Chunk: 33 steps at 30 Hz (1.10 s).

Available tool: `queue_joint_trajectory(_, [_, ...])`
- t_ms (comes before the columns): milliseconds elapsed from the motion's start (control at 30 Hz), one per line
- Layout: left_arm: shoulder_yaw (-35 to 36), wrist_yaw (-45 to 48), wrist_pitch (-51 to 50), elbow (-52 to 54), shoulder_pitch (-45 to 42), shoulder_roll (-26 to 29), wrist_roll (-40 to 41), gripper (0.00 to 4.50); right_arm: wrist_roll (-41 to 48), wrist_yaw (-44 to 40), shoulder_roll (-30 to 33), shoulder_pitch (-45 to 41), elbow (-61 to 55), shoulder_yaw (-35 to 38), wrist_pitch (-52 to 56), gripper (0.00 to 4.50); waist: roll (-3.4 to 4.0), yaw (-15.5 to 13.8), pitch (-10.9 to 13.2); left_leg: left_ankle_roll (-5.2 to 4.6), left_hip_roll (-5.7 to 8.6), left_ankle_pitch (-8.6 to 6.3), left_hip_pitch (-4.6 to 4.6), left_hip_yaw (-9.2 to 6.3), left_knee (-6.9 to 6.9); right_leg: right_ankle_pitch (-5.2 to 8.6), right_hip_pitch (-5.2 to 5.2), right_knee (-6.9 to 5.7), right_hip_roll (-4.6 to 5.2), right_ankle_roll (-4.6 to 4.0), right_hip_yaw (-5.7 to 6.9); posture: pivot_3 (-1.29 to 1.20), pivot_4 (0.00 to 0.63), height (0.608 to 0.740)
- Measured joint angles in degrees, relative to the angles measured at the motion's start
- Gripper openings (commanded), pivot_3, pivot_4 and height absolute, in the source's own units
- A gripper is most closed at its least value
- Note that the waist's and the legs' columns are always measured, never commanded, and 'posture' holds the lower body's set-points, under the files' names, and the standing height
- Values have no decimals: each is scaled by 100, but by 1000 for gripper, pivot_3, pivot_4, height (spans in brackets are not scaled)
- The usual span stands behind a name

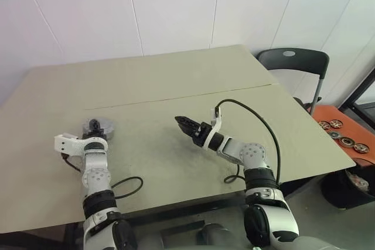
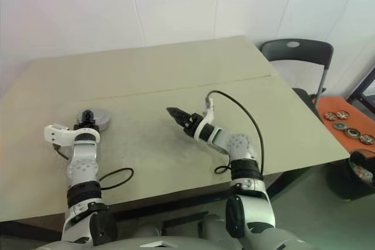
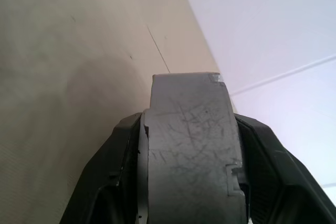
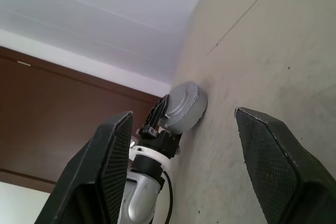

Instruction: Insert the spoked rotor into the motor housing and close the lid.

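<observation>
The motor housing is a dull grey metal disc, scratched on its face, lying on the table (image 1: 176, 80) at about nine o'clock. The left gripper (image 3: 189, 182) has its two black fingers closed against the disc's top and bottom. The right gripper (image 4: 199, 156), at the table's centre, hangs partly open and empty. Its wrist view shows the disc's rounded top (image 4: 184, 106), while the left wrist view shows the scratches.

Lab or workshop; bare worktable (image 1: 176, 80); folding chair (image 1: 293, 65); orange parts tray (image 1: 345, 130)

Left gripper (image 4: 164, 114) clamps grey motor housing on table (image 4: 273, 51).
</observation>
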<state>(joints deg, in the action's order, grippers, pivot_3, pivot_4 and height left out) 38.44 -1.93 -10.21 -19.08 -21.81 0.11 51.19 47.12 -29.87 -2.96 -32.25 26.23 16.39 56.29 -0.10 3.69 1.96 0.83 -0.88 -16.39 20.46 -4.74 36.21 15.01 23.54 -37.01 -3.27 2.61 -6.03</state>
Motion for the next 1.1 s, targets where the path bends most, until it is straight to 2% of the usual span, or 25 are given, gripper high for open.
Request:
queue_joint_trajectory(267, [-246, 793, -788, -537, -288, 1, 207, 2226, -47, -30, 10, 0, 2, -24, -14, 3233, -8, 36, 13, 2, 4, 1, 1, -9, -8, 1, 3, -1, 2, 4, 0, 0, 0, 740])
queue_joint_trajectory(500, [-233, 1010, -759, -1060, -558, 67, 209, 2226, -86, -37, 10, 0, 3, -23, -38, 3233, -6, 46, 22, 1, 1, 1, 0, -10, -9, 1, 7, -6, -2, 4, 0, 0, 0, 740])
queue_joint_trajectory(533, [-235, 985, -682, -1087, -572, 73, 164, 2916, -86, -37, 9, -1, 5, -23, -39, 3233, -6, 47, 22, 1, 2, 1, -1, -10, -8, 1, 6, -7, -1, 4, -1, 0, 0, 740])
queue_joint_trajectory(700, [-303, 866, -373, -1153, -653, 90, -64, 4365, -90, -42, 9, -1, 18, -24, -46, 3233, -5, 57, 21, 1, 2, 1, -14, -10, -8, 1, 1, -19, -3, 4, -3, 0, 0, 740])
queue_joint_trajectory(733, [-324, 808, -302, -1153, -684, 88, -102, 4463, -92, -46, 9, -1, 29, -24, -50, 3233, -4, 64, 21, 1, 1, 1, -17, -10, -8, 1, 1, -23, -4, 4, -3, 0, 0, 740])
queue_joint_trajectory(1100, [-484, -184, 530, -1151, -733, 66, -836, 4463, -181, -96, 18, -4, 135, -37, -146, 3233, -1, 321, 19, 1, -1, 2, -16, -10, -13, 0, -12, -34, -9, 4, -9, 0, 0, 740])
